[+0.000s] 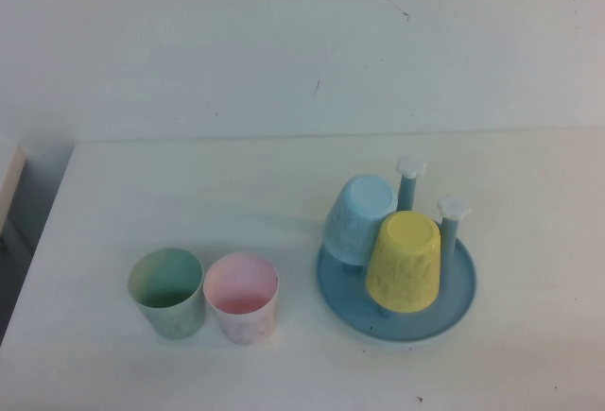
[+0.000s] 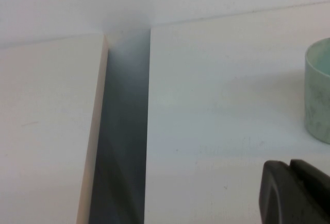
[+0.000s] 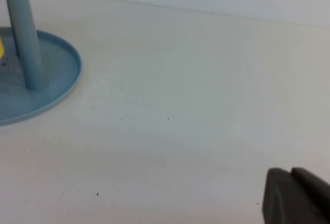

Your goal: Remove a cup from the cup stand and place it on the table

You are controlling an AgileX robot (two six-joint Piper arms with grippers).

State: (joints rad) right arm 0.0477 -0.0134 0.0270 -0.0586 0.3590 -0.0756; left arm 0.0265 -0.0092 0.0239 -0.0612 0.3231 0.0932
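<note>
While low over the table [image 2: 216,95], left gripper [image 2: 293,190] (right gripper [image 3: 294,193] too).

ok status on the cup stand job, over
Left gripper, right gripper low over white table. Pale yellow plastic cup inverted on blue pegged cup stand, light blue cup alongside.

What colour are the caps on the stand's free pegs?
White caps, clearest in the high view.

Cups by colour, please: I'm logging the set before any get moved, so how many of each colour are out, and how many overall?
Pale yellow cup, upside down on the cup stand: 1
Light blue cup, upside down on the cup stand: 1
Green cup, upright on the table: 1
Pink cup, upright on the table: 1
Total: 4 cups
</note>
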